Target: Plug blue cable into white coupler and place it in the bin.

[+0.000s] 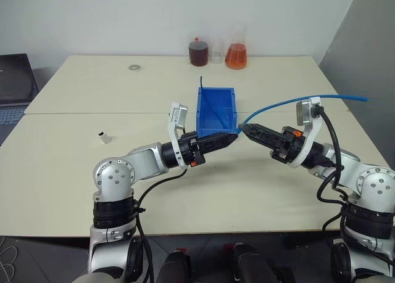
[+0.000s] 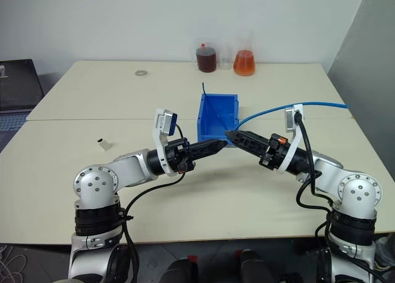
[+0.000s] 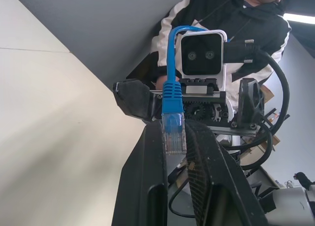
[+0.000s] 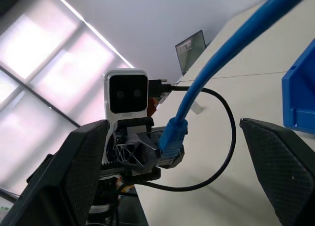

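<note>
Pinching the clear plug of the thin light-blue cable (image 3: 173, 105) between the pressed-together black fingers (image 3: 142, 186) of my left gripper (image 1: 229, 139), I am holding it above the pale tabletop (image 1: 74, 172), just in front of the small bright-blue open-top plastic bin (image 1: 216, 104). My right gripper (image 1: 245, 129) is meeting it tip to tip from the four o'clock side, its two black fingers (image 4: 278, 162) standing spread wide with the plug end between them, untouched by either pad. The cable is arching from the plug out toward three o'clock, passing over my right wrist and ending in the air past the table's edge. The tiny white boxy plastic coupler (image 1: 105, 137) is lying alone on the table at about nine o'clock from my left gripper, well apart from it. Farther back, at twelve o'clock near the wall, a dark red-filled bottle (image 1: 198, 52), a clear jar (image 1: 216, 52) and an orange-filled glass flask (image 1: 236, 51) are standing in a row, with a small metal ring (image 1: 134, 67) at their nine o'clock. A dark laptop (image 1: 15, 79) is sitting at the far ten o'clock edge.
</note>
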`<state>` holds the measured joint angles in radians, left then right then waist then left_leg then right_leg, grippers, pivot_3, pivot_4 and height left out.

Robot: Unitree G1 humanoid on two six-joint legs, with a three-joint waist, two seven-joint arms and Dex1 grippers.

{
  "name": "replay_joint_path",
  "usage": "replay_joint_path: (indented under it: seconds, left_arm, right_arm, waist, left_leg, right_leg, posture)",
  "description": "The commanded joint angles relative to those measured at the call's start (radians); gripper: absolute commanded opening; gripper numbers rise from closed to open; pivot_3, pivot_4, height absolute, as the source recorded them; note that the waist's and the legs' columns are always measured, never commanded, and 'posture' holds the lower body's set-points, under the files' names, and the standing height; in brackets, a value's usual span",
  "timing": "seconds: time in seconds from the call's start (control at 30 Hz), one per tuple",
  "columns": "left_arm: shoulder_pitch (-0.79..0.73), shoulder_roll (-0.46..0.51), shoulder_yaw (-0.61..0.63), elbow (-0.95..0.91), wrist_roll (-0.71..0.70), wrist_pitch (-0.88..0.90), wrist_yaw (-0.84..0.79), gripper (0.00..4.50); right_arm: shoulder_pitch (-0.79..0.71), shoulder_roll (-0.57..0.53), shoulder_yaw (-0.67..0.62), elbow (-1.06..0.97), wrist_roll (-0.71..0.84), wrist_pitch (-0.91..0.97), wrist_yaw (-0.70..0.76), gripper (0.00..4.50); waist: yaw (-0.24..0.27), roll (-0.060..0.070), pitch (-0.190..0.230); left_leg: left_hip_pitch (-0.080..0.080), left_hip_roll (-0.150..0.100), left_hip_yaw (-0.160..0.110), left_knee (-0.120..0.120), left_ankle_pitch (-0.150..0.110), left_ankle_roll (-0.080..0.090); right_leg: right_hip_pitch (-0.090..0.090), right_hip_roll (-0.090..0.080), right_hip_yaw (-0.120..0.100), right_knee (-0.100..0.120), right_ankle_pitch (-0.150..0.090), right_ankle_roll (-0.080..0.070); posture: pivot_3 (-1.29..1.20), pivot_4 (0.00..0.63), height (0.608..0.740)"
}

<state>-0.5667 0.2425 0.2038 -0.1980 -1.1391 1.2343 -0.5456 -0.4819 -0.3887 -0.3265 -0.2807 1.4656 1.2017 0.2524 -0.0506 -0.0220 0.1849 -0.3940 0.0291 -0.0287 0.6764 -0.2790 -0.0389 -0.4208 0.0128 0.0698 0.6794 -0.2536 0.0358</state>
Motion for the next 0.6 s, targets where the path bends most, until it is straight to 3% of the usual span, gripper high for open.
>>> replay_joint_path:
  seconds: [0.03, 0.17, 0.27, 0.6]
  left_arm:
    - [-0.001, 0.012, -0.001, -0.017, -0.027, -0.020, 0.000, 0.24]
    - [-0.002, 0.013, -0.004, -0.021, -0.034, -0.022, 0.004, 0.24]
    - [-0.001, 0.011, -0.004, -0.025, -0.040, -0.021, 0.009, 0.24]
    - [0.001, 0.014, -0.008, -0.032, -0.060, -0.019, 0.025, 0.24]
  right_arm:
    - [-0.002, -0.013, 0.024, -0.027, 0.054, -0.036, -0.005, 4.50]
    - [0.000, -0.022, 0.046, -0.022, 0.068, -0.049, -0.005, 4.50]
    - [0.002, -0.038, 0.062, -0.023, 0.052, -0.055, 0.010, 4.03]
    - [0.017, -0.058, 0.089, -0.023, 0.067, -0.085, 0.013, 1.73]
  waist:
    - [0.000, 0.000, 0.000]
    - [0.000, 0.000, 0.000]
    - [0.000, 0.000, 0.000]
    - [0.000, 0.000, 0.000]
  left_leg:
    - [0.000, 0.000, 0.000, 0.000, 0.000, 0.000]
    - [0.000, 0.000, 0.000, 0.000, 0.000, 0.000]
    - [0.000, 0.000, 0.000, 0.000, 0.000, 0.000]
    - [-0.001, 0.000, 0.000, 0.000, 0.000, 0.000]
  right_leg:
    - [0.000, 0.000, 0.000, 0.000, 0.000, 0.000]
    - [0.000, 0.000, 0.000, 0.000, 0.000, 0.000]
    - [0.000, 0.000, 0.000, -0.001, 0.000, 0.000]
    - [0.000, 0.000, 0.000, -0.001, 0.000, 0.000]
  posture:
    - [0.00, 0.150, 0.740]
    - [0.00, 0.150, 0.740]
    - [0.00, 0.150, 0.740]
    - [0.00, 0.150, 0.740]
